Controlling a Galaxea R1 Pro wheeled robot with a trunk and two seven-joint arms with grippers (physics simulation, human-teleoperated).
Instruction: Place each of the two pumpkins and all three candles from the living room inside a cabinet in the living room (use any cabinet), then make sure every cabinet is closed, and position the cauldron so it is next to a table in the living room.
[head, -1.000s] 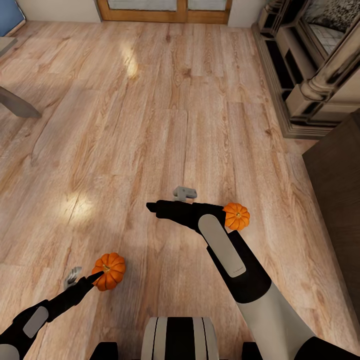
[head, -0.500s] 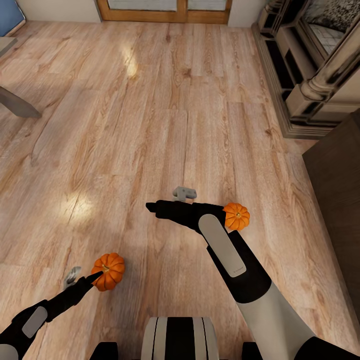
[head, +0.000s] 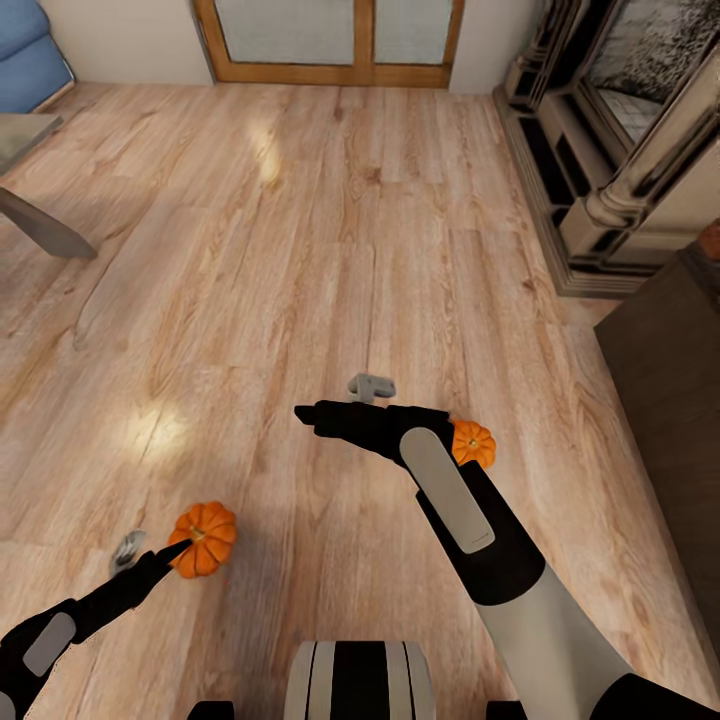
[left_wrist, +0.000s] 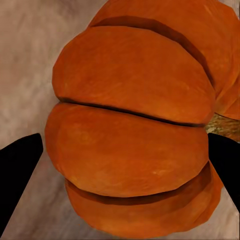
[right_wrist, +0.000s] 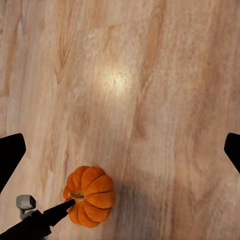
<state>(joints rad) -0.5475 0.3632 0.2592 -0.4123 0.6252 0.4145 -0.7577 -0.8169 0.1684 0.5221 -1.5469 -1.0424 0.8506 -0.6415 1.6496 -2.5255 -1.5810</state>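
One orange ribbed pumpkin (head: 205, 537) sits between the black fingers of my left gripper (head: 183, 546) at the lower left, just above the plank floor. Up close, this pumpkin (left_wrist: 130, 145) spans the whole gap of the left gripper (left_wrist: 125, 165), which is shut on it. It also appears as the pumpkin (right_wrist: 91, 196) in the right wrist view. A second pumpkin (head: 474, 443) lies on the floor, partly hidden behind my right forearm. My right gripper (head: 302, 412) points left over bare floor and is open, with the right gripper (right_wrist: 122, 150) holding nothing.
The dark-brown cabinet (head: 668, 400) runs along the right edge. The beige-and-black fireplace surround (head: 600, 160) stands beyond it. A grey table leg (head: 45, 232) and the blue sofa (head: 30, 50) are at the upper left, and glazed wooden doors (head: 330, 40) are at the back.
The head camera has tilted up, showing more of the doors and sofa. My left gripper and its pumpkin have shifted slightly left. The right arm has kept its pose.
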